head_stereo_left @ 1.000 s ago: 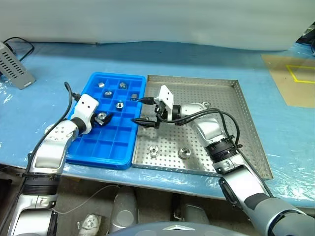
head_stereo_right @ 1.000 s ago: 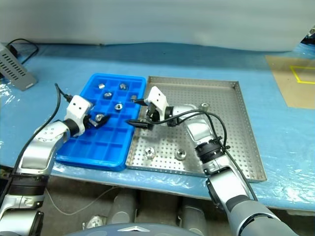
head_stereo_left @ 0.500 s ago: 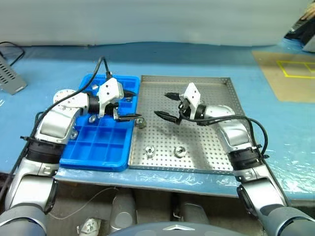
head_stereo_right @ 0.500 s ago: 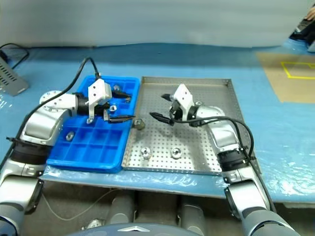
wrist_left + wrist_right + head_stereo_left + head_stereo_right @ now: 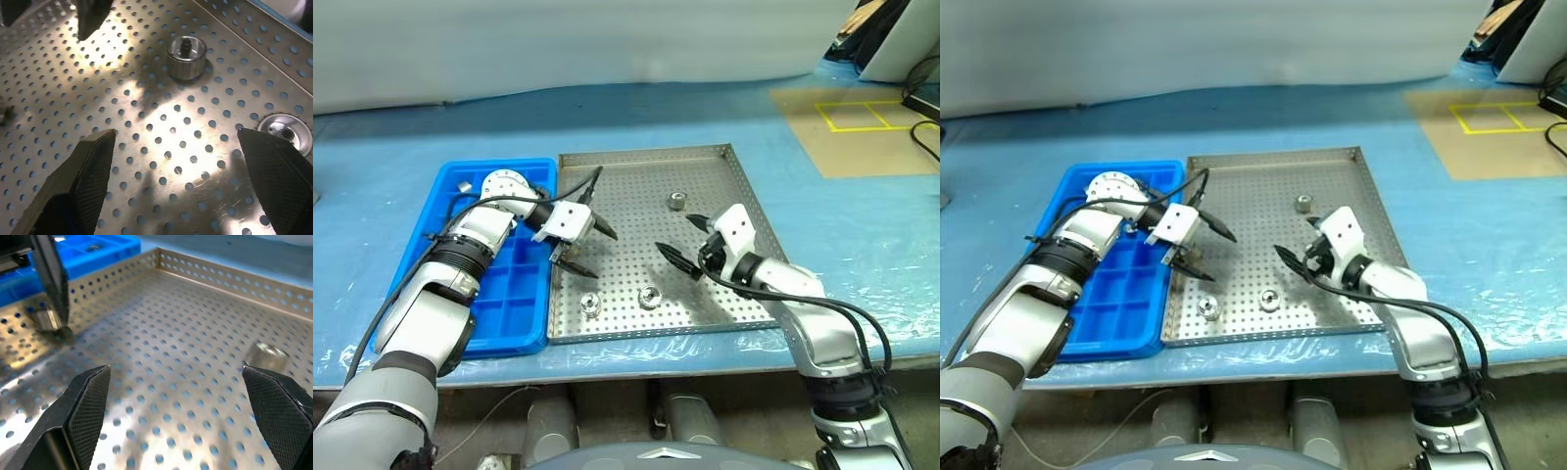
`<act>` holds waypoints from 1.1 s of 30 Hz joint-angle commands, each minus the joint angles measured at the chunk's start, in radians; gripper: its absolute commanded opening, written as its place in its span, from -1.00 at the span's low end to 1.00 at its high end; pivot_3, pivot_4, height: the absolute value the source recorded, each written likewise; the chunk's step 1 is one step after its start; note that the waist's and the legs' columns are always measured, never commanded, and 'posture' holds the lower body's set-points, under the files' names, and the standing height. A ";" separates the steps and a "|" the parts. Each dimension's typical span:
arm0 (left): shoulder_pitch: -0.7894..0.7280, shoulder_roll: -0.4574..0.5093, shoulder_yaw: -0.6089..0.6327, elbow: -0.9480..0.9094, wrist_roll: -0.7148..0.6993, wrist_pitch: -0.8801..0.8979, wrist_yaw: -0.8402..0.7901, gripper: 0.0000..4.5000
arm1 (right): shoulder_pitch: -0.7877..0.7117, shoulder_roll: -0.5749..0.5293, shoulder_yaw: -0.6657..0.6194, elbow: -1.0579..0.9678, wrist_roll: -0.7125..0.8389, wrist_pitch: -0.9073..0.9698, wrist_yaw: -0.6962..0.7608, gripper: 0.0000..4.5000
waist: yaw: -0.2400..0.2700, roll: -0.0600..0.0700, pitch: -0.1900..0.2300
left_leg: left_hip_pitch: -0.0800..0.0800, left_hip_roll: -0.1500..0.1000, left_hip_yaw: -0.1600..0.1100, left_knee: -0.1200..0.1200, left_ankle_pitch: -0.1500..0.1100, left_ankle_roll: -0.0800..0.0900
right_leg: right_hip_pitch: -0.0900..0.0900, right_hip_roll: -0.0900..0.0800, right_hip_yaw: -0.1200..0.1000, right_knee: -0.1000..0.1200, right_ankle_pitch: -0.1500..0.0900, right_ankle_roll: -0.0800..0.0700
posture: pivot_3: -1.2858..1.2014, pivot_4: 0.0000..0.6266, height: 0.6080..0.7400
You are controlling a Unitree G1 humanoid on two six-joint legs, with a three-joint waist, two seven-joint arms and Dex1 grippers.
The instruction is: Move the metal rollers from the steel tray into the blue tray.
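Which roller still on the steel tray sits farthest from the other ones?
The metal roller toward the steel tray's far rim, alone. Two others lie close together near the front edge, and another shows beside the left gripper in the right wrist view.

No text, label, brand, number or sign could be read on anything in these views
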 commanded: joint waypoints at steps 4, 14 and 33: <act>-0.002 0.076 -0.134 -0.043 -0.094 -0.122 -0.005 0.89 | 0.046 -0.009 -0.021 -0.122 0.026 0.043 -0.036 1.00 | -0.013 0.000 0.000 | 0.001 0.000 0.000 0.000 0.000 0.000 | 0.001 0.000 0.000 0.000 0.000 0.000 | -0.32 -0.52 1.00; 0.121 0.135 -0.161 -0.187 -0.130 -0.158 -0.005 0.89 | 0.052 -0.014 0.013 -0.169 0.049 0.105 -0.035 1.00 | -0.012 0.000 0.000 | 0.003 0.001 0.002 0.000 -0.001 0.001 | 0.003 0.000 0.001 0.000 0.000 0.000 | -0.29 -0.52 1.00; 0.204 0.035 -0.072 -0.049 0.044 -0.179 0.061 0.89 | 0.099 -0.021 0.032 -0.177 0.049 0.107 -0.050 1.00 | -0.015 0.004 -0.004 | 0.015 0.001 0.006 -0.001 -0.003 0.004 | 0.011 0.000 0.004 0.000 0.000 0.000 | -0.30 -0.52 1.00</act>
